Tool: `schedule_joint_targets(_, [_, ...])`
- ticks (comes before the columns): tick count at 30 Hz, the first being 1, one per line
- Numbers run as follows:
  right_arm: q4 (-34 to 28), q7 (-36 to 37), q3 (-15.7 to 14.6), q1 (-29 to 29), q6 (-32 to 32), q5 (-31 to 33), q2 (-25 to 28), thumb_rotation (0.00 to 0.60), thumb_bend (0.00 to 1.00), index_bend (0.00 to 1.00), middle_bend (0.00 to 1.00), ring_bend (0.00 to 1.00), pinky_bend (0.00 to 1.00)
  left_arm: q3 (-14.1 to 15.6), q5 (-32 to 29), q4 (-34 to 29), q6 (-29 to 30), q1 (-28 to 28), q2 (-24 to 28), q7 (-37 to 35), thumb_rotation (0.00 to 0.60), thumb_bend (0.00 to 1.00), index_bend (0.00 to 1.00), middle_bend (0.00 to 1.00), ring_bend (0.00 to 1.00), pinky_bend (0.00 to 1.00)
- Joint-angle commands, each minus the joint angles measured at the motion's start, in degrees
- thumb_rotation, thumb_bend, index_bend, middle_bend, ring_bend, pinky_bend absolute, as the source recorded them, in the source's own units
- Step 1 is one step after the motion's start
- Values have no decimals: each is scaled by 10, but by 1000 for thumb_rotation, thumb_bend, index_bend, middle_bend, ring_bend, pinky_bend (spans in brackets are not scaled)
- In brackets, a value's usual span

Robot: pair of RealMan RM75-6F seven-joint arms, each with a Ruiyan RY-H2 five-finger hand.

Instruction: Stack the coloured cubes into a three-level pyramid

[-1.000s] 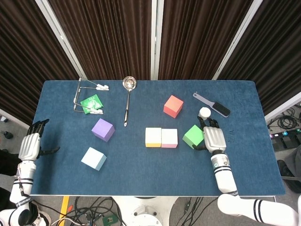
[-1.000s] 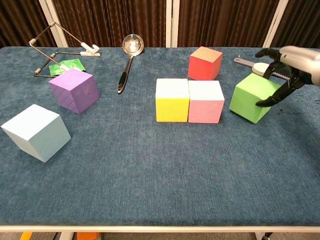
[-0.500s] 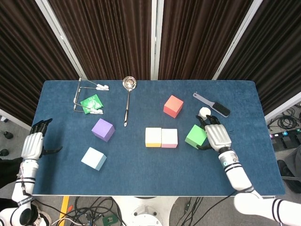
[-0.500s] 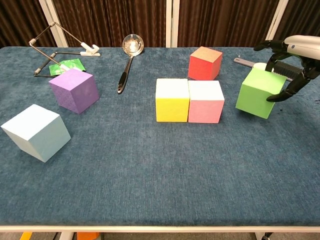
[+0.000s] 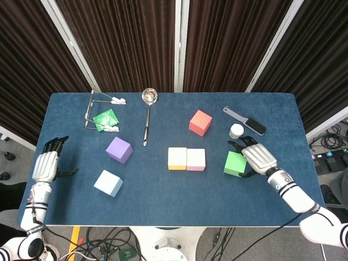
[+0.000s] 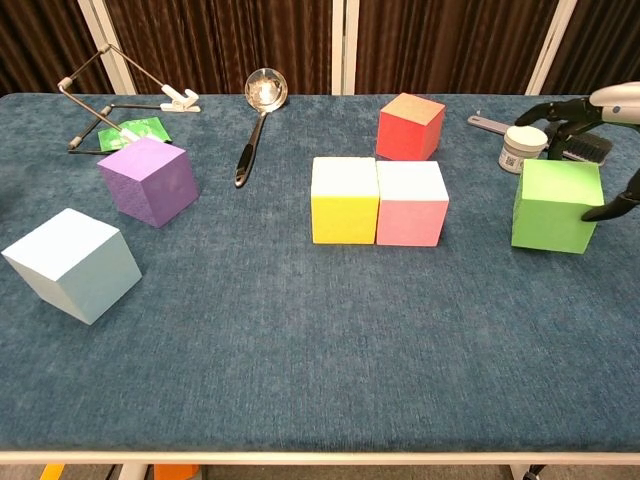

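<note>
The right hand grips the green cube from its outer side, thumb low and fingers behind it, near the right end of the worktop. The hold looks shallow, so the cube may twist or slip out. Pushed toward the pink cube, it could shove the yellow cube out of line. A white jar stands just behind and might get knocked. The left hand hovers spread and empty at the left edge.

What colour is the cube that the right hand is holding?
Green. The cube in the right hand shows best in the chest view.
</note>
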Motion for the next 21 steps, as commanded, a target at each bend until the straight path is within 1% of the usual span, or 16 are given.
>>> schedule_joint_targets(1, [19,26,-10,3,-2,-23,3,600,135,0,191,0,0,-1,-3,-6,-1,-3,1,8,600,103,92,95,0,62])
schedule_joint_targets(2, [19,28,-11,3,-2,-23,3,600,75,0,140,0,0,-2,-3,-7,-1,-3,1,10,600,103,92,95,0,62])
schedule_joint_targets(4, [14,29,-12,3,-7,-17,4,600,16,0,77,0,0,-3,-3,-10,0,-5,3,13,600,103,92,95,0,62])
schedule_joint_targets(6, [8,21,-11,3,-9,-10,4,600,0,0,43,0,0,-4,-4,-12,0,-5,4,14,600,103,92,95,0,62])
schedule_joint_targets(8, [-2,5,-9,2,-6,-2,5,600,0,0,39,0,0,-4,-4,-13,1,-5,5,13,600,103,92,95,0,62])
schedule_joint_targets(11, [-22,-24,-7,-1,-2,15,9,600,0,0,57,0,0,-2,-5,-12,0,-4,6,9,600,103,92,95,0,61])
schedule_joint_targets(16, [-51,-88,-3,-4,-1,59,15,600,0,0,142,0,0,-1,-3,-7,3,-1,5,-3,600,104,92,95,0,61])
schedule_joint_targets(18, [-55,-111,-1,-4,0,78,14,600,12,0,169,0,0,0,-2,-4,2,-1,4,-8,600,103,92,95,0,61])
schedule_joint_targets(21, [-52,-152,0,-1,-3,110,8,600,26,0,179,0,0,2,0,0,2,0,2,-13,600,103,92,95,0,61])
